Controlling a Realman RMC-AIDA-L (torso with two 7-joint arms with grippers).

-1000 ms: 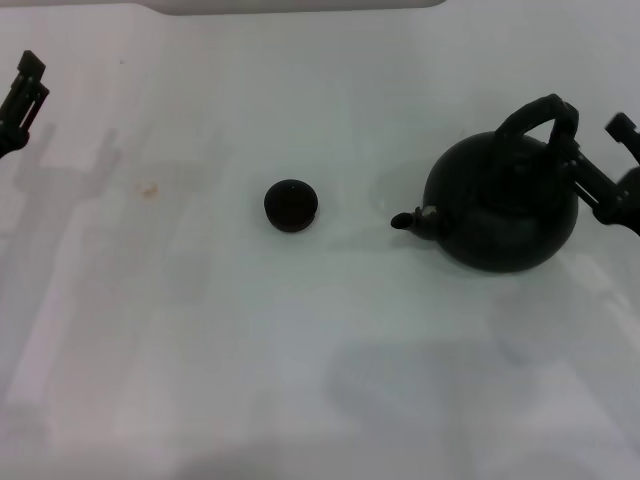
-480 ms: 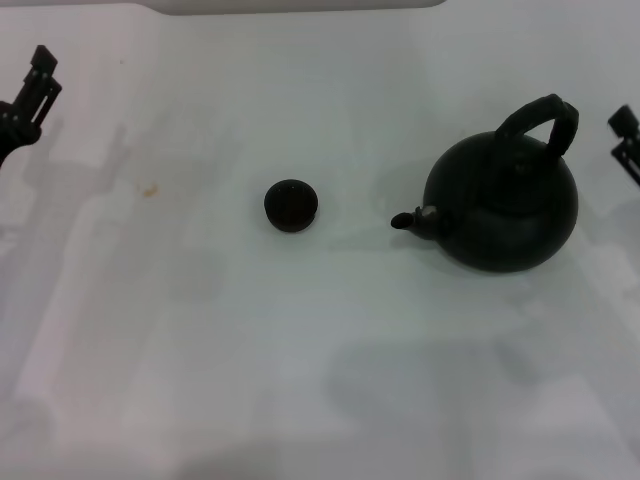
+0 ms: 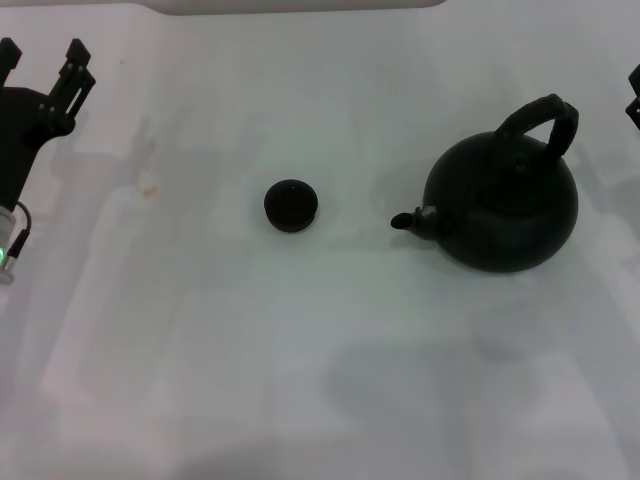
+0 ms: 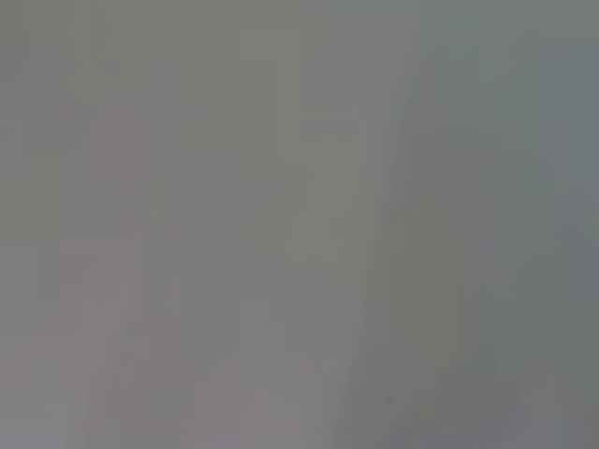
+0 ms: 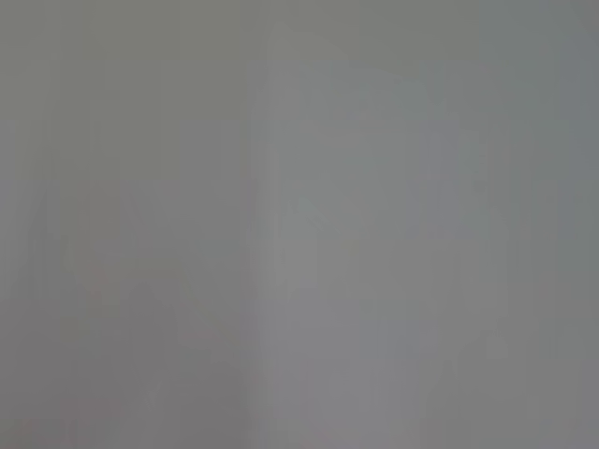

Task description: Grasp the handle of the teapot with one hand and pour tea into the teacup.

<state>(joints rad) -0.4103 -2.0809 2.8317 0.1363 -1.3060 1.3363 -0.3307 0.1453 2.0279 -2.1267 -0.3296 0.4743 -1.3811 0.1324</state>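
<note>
Teapot (image 3: 503,205) near table's (image 3: 300,380) right edge: looks heavy, rigid; you grip handle (image 3: 540,122) apex. Left gripper (image 3: 40,62) spread, empty; right gripper (image 3: 634,92) empty, open or closed unreadable.

My left hand (image 3: 42,62) sits raised at the far left edge, fingers spread apart, holding nothing. My right hand (image 3: 633,95) barely shows at the right edge; it is empty, but whether it is open or closed is probably unreadable.
</note>
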